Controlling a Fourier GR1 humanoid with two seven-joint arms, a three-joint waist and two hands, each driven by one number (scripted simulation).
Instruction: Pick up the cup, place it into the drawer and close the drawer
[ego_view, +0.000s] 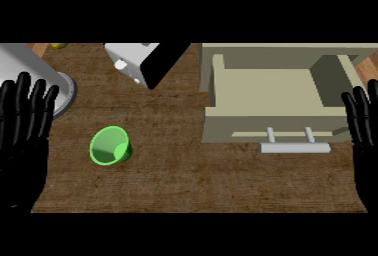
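Note:
A green cup (111, 145) lies on the brown counter at the left of centre, its mouth turned toward me. At the upper right a beige drawer (269, 95) stands pulled open, with nothing inside and a pale grey handle (294, 146) on its front. My left hand (22, 130) rests open at the left edge, fingers up, a short way left of the cup. At the right edge my right hand (364, 125) also rests open, fingers up, beside the drawer's right wall.
A grey metal pot (33, 67) sits at the upper left, partly behind my left hand. A white and black appliance (144, 60) stands at the top centre. A small yellow object (58, 46) shows at the top edge.

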